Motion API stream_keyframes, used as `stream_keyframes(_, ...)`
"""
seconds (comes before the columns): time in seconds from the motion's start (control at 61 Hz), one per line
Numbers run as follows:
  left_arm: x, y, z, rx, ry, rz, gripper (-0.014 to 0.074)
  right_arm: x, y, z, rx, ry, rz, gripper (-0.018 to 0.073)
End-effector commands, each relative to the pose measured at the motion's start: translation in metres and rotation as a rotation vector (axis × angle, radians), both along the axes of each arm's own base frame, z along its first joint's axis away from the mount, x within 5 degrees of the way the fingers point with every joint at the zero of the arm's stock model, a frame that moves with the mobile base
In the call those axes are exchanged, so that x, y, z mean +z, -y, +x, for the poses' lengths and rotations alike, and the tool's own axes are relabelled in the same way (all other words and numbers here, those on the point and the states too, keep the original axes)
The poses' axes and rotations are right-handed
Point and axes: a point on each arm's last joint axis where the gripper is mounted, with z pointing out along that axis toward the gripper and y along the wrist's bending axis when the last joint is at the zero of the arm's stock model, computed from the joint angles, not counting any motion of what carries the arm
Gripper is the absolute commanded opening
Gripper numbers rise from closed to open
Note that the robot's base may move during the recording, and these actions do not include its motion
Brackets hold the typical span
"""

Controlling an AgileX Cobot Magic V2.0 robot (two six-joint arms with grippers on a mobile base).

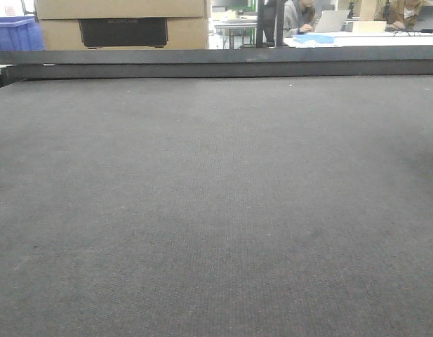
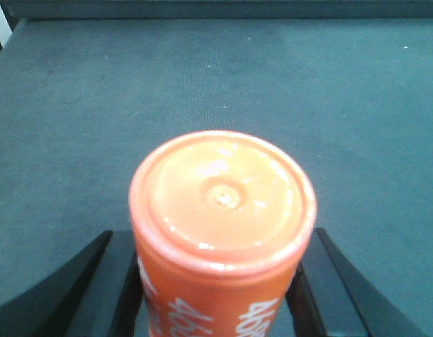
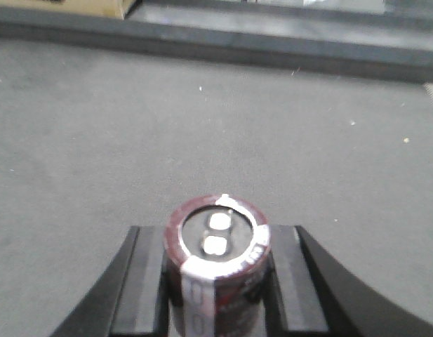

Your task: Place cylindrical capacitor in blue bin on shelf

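Note:
A short dark-maroon cylindrical capacitor [image 3: 217,246] with a white stripe and two silver terminals on its end stands between the black fingers of my right gripper [image 3: 216,232], which is shut on it above the grey felt tabletop [image 3: 97,140]. My left gripper [image 2: 215,239] is shut on an orange cylinder with white lettering [image 2: 223,196], seen end-on. Neither gripper appears in the front view. The shelf and the blue bin on it are out of view.
The dark grey felt tabletop [image 1: 216,210] fills the front view up to a raised dark rail [image 1: 216,63] at its far edge. Beyond it are a cardboard box [image 1: 121,24], a blue plastic crate [image 1: 12,34] at far left, and desks with seated people [image 1: 300,17].

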Motion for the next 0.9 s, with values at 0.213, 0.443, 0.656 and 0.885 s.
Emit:
stream_keyframes(0.213, 0.009, -0.013, -0.066, -0.002, 0.100, -0.017, -0.0111, 0.007, 0.006, -0.061, 0.001, 0.153, 0.013, -0.0069)
stream_keyframes(0.443, 0.001, -0.017, -0.080, -0.003, 0.153, -0.012, -0.0111, 0.011, 0.007, -0.071, 0.001, 0.188, 0.017, -0.0069)
stream_keyframes(0.656, 0.001, -0.017, -0.080, -0.003, 0.150, -0.012, -0.0111, 0.011, 0.007, -0.071, 0.002, 0.188, 0.020, -0.0069)
stream_keyframes(0.885, 0.002, -0.017, -0.080, -0.003, 0.156, -0.013, -0.0111, 0.011, 0.007, -0.071, 0.002, 0.190, 0.020, -0.0069)
